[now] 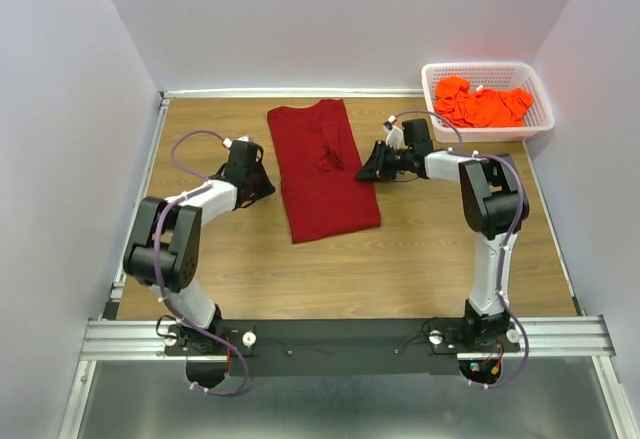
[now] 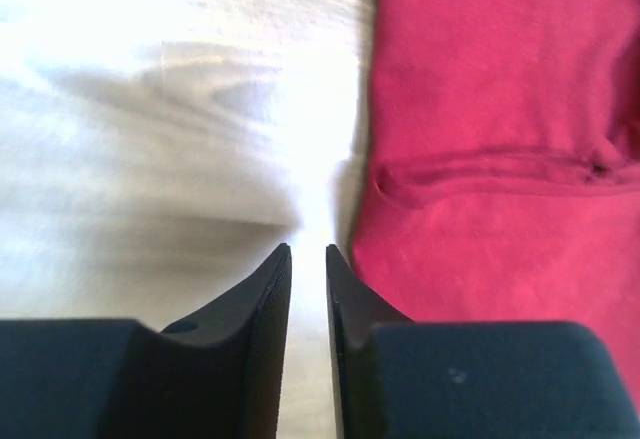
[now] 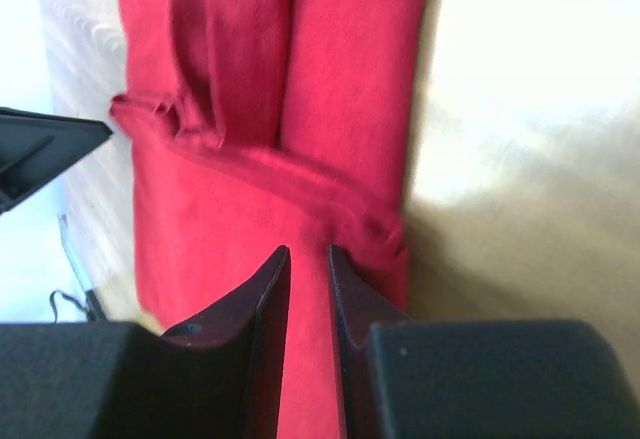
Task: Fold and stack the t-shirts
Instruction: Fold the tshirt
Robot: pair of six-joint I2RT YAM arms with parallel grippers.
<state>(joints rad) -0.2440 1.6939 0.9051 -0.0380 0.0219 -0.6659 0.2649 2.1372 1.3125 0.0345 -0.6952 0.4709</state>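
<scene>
The maroon t-shirt [image 1: 325, 174] lies as a long folded strip at the middle back of the table, with a sleeve creased across it [image 3: 260, 159]. My left gripper [image 1: 268, 187] sits low just off its left edge, and the cloth [image 2: 500, 109] lies right of the jaws. Its jaws [image 2: 308, 251] are open by a narrow gap, with only bare wood between them. My right gripper [image 1: 362, 171] hovers over the shirt's right edge. It [image 3: 309, 251] is open just as narrowly, with flat cloth showing below the gap. Orange t-shirts [image 1: 482, 105] lie heaped in the basket.
A white mesh basket [image 1: 487, 67] stands at the back right corner. Grey walls close in the wooden table [image 1: 450, 249] on the left, back and right. A metal rail [image 1: 340, 334] holding both arm bases runs along the near edge.
</scene>
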